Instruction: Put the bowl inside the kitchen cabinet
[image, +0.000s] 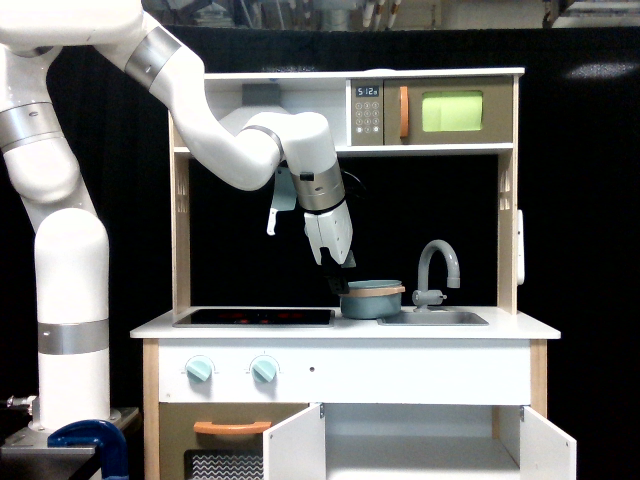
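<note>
We see the gripper (342, 281) hanging just above the near-left rim of the bowl (371, 300); how wide its jaws stand we cannot tell. The bowl sits on the desk (250, 327) beside the sink (440, 318). Next we judge a grasp is needed, then lowering into the kitchen cabinet (420, 450), its doors open below.

You can't tell how the hand (340, 280) stands: its dark fingertips blend into the black backdrop just beside the bowl (371, 299), so open or closed, touching or apart, is unclear. The bowl's inside is hidden by its rim. The cabinet (420, 445) is cut off by the bottom edge; you see only the tops of its two open doors and a strip of interior. The oven (225, 450) is cut off there too. The microwave's (430, 111) keypad is too small to read.
</note>
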